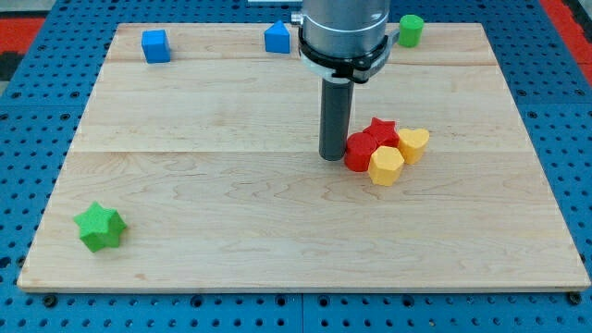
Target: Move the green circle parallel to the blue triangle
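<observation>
a: where's the small green cylinder block [411,29]?
b: view's top right, board edge, right of the blue triangular block [277,38]. my tip [332,157] sits far off, touching the red blocks [369,145].
a: handling?
b: light, rigid, probably slides easily; i'd push its side. no pincer fitted, so nothing's clenched.

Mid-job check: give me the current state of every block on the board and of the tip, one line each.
green circle: upright at the board's top edge, right of the arm, untouched.
blue triangle: top edge, left of the arm.
blue cube: top left, alone.
green star: bottom left, alone.
red star: in the centre cluster.
red block: cluster's left side.
yellow hexagon: cluster's front.
yellow heart: cluster's right.
my tip: on the board, against or just left of the red block.
</observation>
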Controlling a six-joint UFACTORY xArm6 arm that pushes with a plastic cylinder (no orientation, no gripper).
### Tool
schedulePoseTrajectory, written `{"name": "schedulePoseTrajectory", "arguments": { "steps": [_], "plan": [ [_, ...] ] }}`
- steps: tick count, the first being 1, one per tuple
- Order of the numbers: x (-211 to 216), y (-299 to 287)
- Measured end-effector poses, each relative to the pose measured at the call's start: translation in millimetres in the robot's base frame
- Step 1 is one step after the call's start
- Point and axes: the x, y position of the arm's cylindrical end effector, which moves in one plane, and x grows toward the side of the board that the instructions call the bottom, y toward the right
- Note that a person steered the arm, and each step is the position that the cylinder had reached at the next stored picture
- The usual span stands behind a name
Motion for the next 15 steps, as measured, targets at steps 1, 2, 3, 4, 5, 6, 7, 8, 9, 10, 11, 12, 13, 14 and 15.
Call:
{"name": "schedulePoseTrajectory", "arguments": {
  "steps": [1,2,3,4,5,6,7,8,9,10,11,12,13,14,15],
  "plan": [
    [-7,-9],
    [-56,-61],
    [-101,-104],
    [-117,-105],
    [-138,-112],
    [-151,-119],
    [-148,-119],
    [-144,-114],
    [-111,-73],
    [-108,-20],
    [-128,40],
    [-145,113],
    [-182,176],
    [-229,180],
    [-257,187]
  ]
}}
